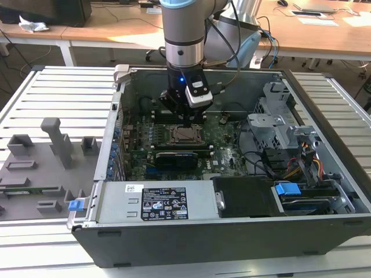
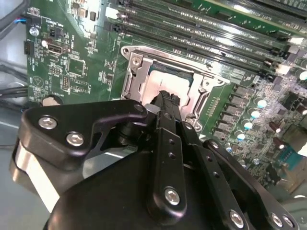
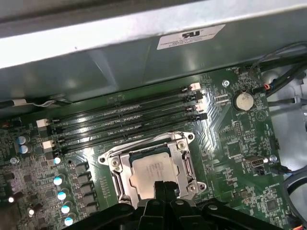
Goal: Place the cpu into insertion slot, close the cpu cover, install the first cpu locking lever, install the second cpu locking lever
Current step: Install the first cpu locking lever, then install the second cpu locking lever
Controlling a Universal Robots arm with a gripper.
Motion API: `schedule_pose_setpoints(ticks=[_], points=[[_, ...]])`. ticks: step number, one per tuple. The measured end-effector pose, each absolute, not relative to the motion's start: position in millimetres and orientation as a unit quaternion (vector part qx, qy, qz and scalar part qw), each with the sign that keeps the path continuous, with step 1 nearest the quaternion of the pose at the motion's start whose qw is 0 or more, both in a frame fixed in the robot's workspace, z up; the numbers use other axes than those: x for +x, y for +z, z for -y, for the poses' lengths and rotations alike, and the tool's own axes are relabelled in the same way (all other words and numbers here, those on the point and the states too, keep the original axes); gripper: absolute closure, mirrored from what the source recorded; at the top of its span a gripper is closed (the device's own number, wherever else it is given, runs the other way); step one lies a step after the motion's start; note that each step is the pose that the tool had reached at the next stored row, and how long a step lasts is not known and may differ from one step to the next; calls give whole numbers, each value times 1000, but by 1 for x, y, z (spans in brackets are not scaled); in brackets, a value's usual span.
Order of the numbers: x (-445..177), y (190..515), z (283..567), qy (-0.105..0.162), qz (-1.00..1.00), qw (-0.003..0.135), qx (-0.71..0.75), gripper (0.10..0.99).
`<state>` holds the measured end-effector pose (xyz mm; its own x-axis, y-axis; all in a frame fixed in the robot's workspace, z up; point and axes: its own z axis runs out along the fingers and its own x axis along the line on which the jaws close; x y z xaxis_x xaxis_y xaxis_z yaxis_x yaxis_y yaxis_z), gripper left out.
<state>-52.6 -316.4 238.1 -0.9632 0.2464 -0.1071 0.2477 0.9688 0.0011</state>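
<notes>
Robot arm's gripper [image 1: 186, 117] hangs over the chip socket inside an open computer case [image 1: 324, 116]

The cpu [image 3: 153, 171] lies flat, silver face up, in the insertion slot [image 3: 125, 192] on the green circuit board [image 3: 235, 139] — and the cpu cover [image 3: 183, 158], a silver frame, lies down around it, so the chip shows through the frame's square opening. In both wrist views the gripper's black fingertips [image 2: 166, 100] appear pressed together with nothing between them, their point low over the near edge of the chip — a narrow, pinched tip is likely the better shape for pushing on small metal parts than for grasping. Whether the tip actually touches the chip or frame cannot be told. The long black memory slots [image 3: 129, 125] run just beside the socket.
</notes>
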Motion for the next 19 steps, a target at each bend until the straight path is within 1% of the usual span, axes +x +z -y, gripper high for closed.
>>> schedule_pose_setpoints(ticks=[14,19], points=[[-53,242,318,-7,-991,53,125,980],[-53,242,329,-7,-991,53,125,980]])
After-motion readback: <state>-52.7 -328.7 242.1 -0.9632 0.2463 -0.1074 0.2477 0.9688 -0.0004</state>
